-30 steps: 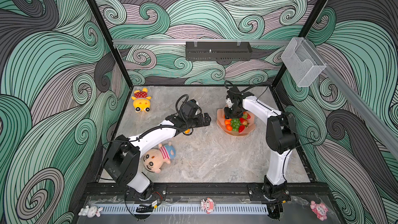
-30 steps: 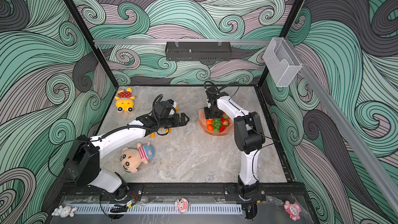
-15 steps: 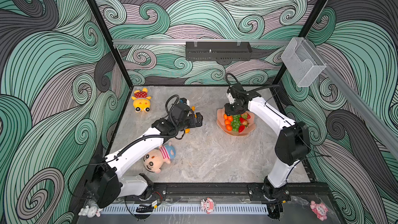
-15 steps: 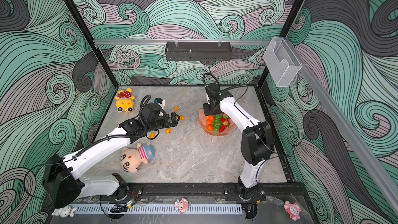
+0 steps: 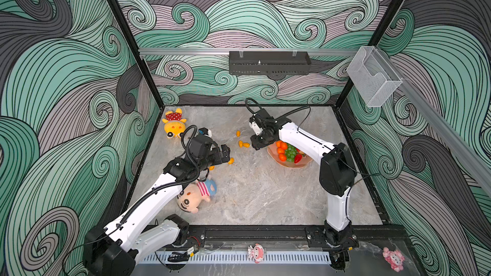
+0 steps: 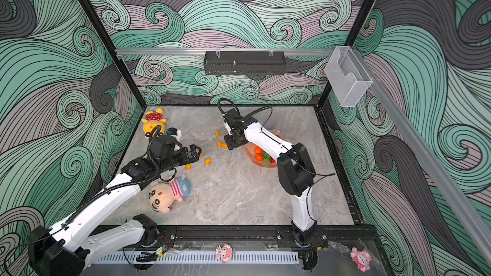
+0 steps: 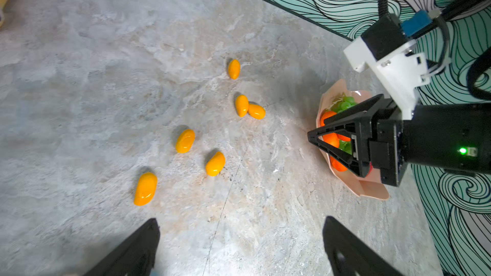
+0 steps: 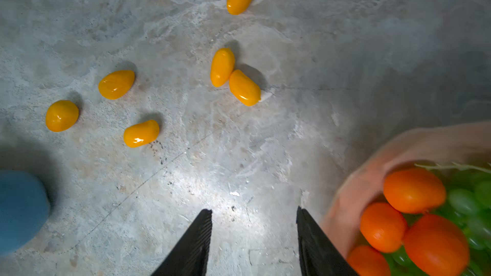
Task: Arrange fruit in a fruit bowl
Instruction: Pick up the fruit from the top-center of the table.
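Kumquat pair [image 8: 221,67] sits dead ahead of the right gripper [image 8: 253,209], half open and empty; left gripper [image 7: 240,220], wide open too, is farther off.

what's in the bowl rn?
The bowl holds four tangerines, a grape bunch and at least two strawberries. The right arm covers part of it in both top views, and the right wrist view cuts it off, so more may be hidden.

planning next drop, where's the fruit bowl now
In both top views the fruit bowl sits on the robot's right, partly under the right arm, near two kumquats.
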Robot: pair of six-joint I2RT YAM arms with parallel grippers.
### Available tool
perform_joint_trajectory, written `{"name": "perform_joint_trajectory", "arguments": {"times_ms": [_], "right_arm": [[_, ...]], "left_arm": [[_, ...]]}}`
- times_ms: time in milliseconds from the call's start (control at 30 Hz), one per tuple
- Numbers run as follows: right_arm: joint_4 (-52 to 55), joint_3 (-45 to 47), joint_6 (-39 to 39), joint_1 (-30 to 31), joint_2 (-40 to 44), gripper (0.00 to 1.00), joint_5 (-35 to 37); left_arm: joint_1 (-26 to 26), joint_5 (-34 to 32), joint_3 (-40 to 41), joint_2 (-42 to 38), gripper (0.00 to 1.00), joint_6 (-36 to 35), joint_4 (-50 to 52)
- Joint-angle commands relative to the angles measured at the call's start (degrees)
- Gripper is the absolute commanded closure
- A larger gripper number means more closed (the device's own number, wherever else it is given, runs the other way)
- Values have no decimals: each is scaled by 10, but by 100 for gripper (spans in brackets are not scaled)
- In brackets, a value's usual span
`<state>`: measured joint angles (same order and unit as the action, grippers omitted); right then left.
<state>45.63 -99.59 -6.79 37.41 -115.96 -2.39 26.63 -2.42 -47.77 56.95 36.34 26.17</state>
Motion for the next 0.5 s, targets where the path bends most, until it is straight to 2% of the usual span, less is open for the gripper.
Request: {"name": "perform_joint_trajectory", "arguments": {"times_ms": [0,233,467], "right_arm": [[21,-51,22,3,-37,48,-26],[95,-186,57,3,-147,50,-14],[143,-279,73,3,-221,53,-17]], "left_arm": [[-42,47,17,-21,1,12,14],[-104,124,46,-16,2,25,-22],[-145,179,62,5,2,46,-67]]}}
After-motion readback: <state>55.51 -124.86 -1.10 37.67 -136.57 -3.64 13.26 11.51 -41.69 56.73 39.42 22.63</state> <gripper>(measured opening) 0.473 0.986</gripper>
